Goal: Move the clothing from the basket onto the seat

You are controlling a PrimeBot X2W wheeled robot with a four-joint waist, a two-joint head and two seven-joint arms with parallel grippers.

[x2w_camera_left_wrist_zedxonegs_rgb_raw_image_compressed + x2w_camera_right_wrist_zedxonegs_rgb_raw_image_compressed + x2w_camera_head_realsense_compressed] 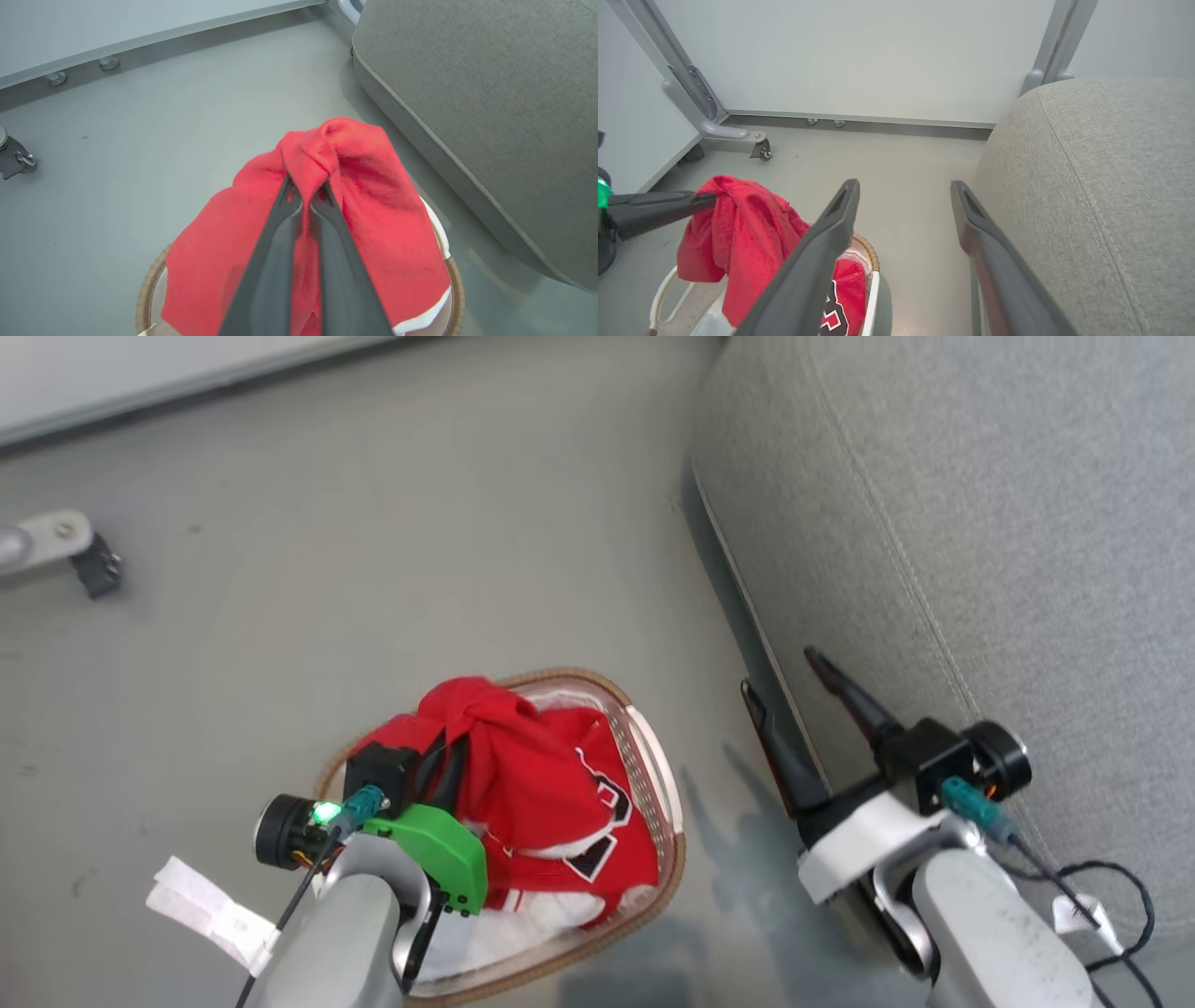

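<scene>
My left gripper (306, 189) is shut on the plain red garment (373, 196), holding a pinched fold of it above the basket (670, 803). The garment (509, 756) hangs from the fingers (658, 207) and drapes down into the basket. Under it lies the red jersey (607, 821) with black white-edged numerals, on the white liner (523, 919). The grey seat (980, 523) stands to the right of the basket. Beside the seat's front face my right gripper (784, 677) is open and holds nothing; its fingers (831, 233) frame bare floor.
The basket rests on a grey floor (373, 523). A metal frame leg with a caster (89, 560) sits at the far left, and a wall with a baseboard (859, 119) runs along the back. A black cable (1120, 896) trails off my right wrist.
</scene>
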